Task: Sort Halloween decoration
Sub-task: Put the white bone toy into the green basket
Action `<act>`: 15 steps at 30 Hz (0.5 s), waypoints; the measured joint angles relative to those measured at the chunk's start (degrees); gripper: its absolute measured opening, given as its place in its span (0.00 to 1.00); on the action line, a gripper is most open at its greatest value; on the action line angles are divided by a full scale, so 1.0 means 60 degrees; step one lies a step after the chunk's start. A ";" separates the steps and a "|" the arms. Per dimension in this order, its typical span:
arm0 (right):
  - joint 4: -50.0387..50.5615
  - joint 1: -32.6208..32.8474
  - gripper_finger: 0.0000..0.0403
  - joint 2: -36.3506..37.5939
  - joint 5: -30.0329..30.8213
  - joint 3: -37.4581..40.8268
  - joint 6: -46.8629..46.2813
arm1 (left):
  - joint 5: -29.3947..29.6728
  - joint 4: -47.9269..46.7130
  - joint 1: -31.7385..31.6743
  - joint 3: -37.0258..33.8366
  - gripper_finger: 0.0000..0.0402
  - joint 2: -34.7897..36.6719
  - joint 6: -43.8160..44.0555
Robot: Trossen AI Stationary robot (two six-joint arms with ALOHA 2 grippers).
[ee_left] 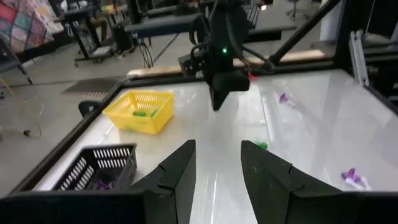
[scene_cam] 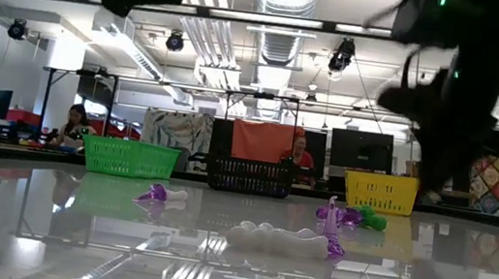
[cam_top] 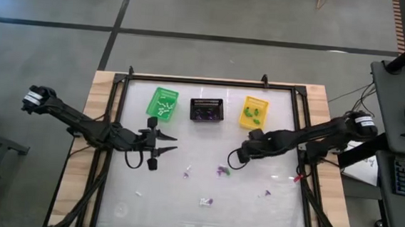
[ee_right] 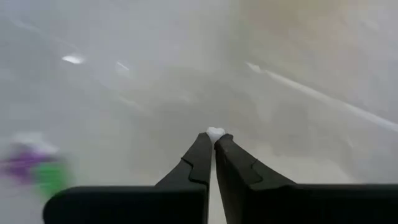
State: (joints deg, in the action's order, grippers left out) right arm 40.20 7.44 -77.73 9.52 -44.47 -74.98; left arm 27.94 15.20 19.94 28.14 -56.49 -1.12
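Your small white trinket [ee_right: 215, 132] sits pinched at the very tips of the right hand [ee_right: 213, 146], whose fingers are closed on it above the counter [cam_top: 253, 203], right of centre. Loose trinkets lie scattered on the counter's near half: a purple one [cam_top: 221, 170], a white-and-purple pair [cam_top: 206, 200], another purple [cam_top: 268, 193]. Behind them stand your green basket [cam_top: 162, 103], black basket [cam_top: 207, 109] and yellow basket [cam_top: 254, 111] in a row. Your left hand [cam_top: 168, 143] hangs partly open, empty, left of centre.

Three baskets [cam_top: 207, 109], two arms [cam_top: 80, 123], about seven loose trinkets [cam_top: 220, 171] on the table [cam_top: 253, 210]
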 joint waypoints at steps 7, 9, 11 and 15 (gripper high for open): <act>-0.3782 0.0135 0.02 0.0988 0.2341 -0.0004 0.3219 | -0.1923 0.1991 0.0026 -0.0552 0.28 0.0024 -0.0571; -0.5388 0.0139 0.02 0.0986 0.2421 0.0000 0.4823 | -0.2553 0.2800 0.0029 -0.0795 0.28 -0.0024 -0.0604; -0.7119 0.0139 0.02 0.0849 0.2382 0.0011 0.6507 | -0.2917 0.3542 0.0032 -0.1044 0.28 -0.0079 -0.0591; -1.0243 0.0135 0.02 0.0230 0.1707 0.0064 0.9150 | -0.3081 0.4518 0.0029 -0.1438 0.28 -0.0045 -0.0590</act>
State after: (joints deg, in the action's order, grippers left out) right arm -21.26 8.25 -76.35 19.77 -44.08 -20.08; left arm 9.46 42.31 20.12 19.51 -56.76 -4.67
